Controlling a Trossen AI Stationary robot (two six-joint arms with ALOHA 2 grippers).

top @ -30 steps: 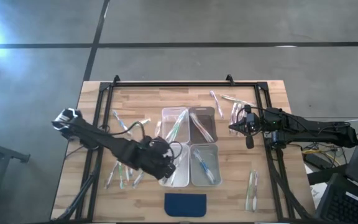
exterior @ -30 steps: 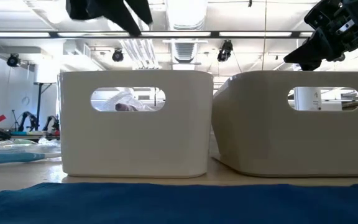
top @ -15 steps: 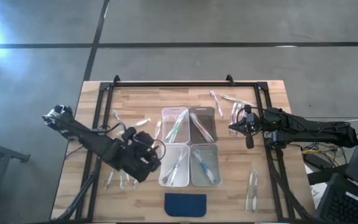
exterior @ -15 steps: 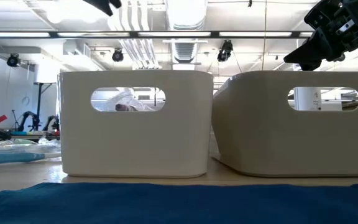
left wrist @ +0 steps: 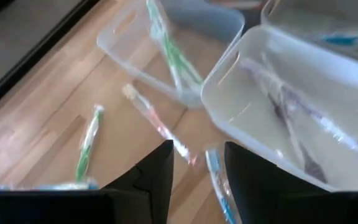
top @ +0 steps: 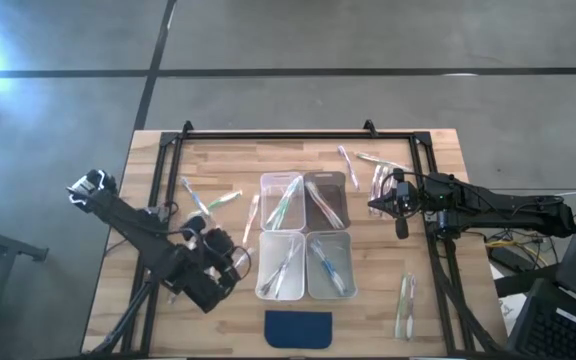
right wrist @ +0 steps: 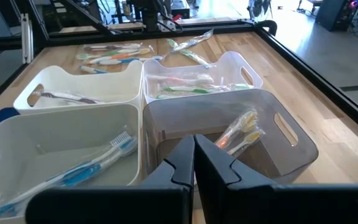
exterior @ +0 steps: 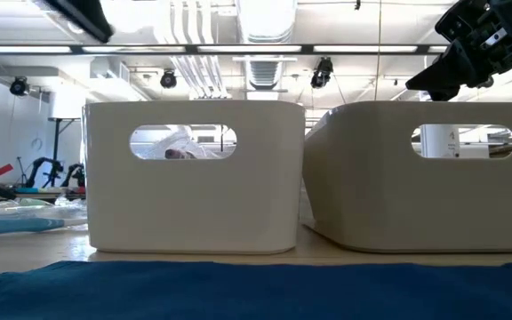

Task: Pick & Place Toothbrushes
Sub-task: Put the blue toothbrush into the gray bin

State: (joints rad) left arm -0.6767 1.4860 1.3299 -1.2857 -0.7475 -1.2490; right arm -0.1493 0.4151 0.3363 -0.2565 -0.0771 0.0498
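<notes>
Mid-counter, four clear bins hold toothbrushes; no readable labels. Left hand open, empty, beside near-left bin; right hand closed, empty.

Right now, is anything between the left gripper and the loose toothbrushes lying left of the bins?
Nothing visible. The left gripper, open, hovers over a blue-and-white toothbrush with a pink-accented toothbrush just ahead of its fingers and a green one off to the side. The clear bins stand beyond, not across that path.
</notes>
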